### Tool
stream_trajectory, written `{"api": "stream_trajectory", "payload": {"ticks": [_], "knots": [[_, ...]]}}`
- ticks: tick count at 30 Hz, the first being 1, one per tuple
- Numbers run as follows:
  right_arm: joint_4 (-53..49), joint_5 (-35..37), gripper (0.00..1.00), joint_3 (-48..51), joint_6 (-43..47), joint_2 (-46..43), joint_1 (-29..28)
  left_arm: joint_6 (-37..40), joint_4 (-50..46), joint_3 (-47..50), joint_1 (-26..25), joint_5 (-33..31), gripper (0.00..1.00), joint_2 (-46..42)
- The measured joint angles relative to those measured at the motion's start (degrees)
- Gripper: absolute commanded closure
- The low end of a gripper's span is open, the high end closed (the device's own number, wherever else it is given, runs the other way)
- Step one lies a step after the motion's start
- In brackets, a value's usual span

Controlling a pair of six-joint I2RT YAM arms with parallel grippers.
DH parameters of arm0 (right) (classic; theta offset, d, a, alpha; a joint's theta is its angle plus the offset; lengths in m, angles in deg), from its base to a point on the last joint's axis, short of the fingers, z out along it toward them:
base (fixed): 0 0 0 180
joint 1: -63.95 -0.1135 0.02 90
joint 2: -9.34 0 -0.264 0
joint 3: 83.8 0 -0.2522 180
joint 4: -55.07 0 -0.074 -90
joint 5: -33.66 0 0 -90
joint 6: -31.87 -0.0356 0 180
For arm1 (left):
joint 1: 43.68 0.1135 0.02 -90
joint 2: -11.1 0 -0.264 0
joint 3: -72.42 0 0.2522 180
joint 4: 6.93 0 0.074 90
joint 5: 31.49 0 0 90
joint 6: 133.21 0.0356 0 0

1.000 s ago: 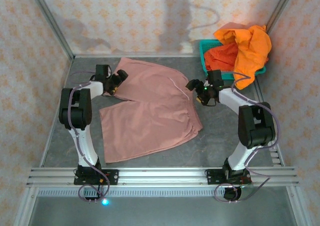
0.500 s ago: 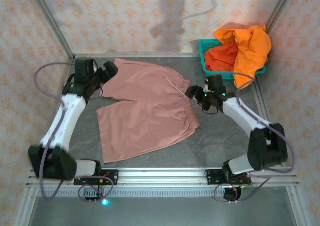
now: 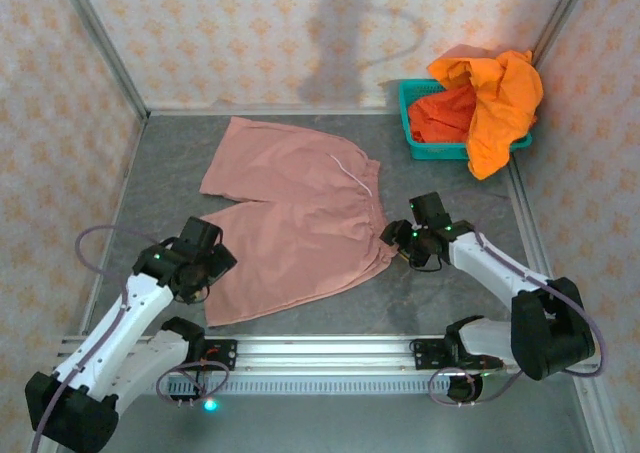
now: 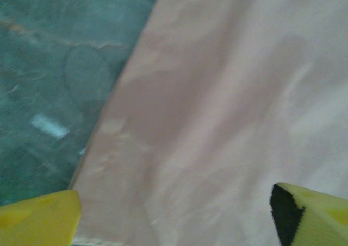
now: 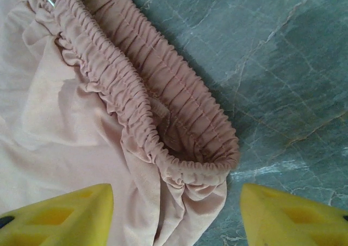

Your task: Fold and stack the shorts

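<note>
Pink shorts (image 3: pixel 295 218): spread flat at the centre of the bench (image 3: pixel 160 193).
Orange shorts (image 3: pixel 495 88): heaped in and over the teal basket (image 3: pixel 410 123), 1 o'clock.
Left claw (image 3: pixel 212 268): spread wide, empty, over the leg hem at 8 o'clock.
Right claw (image 3: pixel 397 243): parted, empty, straddling the waistband corner at 4 o'clock.

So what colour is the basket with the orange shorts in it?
The basket is teal, a blue-green. The top external view shows it best.
</note>
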State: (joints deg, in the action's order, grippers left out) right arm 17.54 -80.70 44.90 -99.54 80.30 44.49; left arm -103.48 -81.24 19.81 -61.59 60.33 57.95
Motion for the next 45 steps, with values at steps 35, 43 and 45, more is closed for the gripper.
{"api": "stream_trajectory", "payload": {"ticks": [35, 43, 45], "knots": [[0.63, 1.31, 0.42, -0.07, -2.36, 3.21, 0.09, -10.62, 3.34, 9.14, -8.72, 7.23, 0.94, 21.05], [0.59, 1.4, 0.48, -0.94, -3.02, 3.21, 1.4, -9.6, 3.56, 7.58, -8.72, 4.85, 1.0, 20.48], [0.61, 0.83, 0.49, -0.94, -3.19, 3.37, 1.4, -9.11, 3.61, 6.91, -8.72, 4.37, 1.0, 20.48]]}}
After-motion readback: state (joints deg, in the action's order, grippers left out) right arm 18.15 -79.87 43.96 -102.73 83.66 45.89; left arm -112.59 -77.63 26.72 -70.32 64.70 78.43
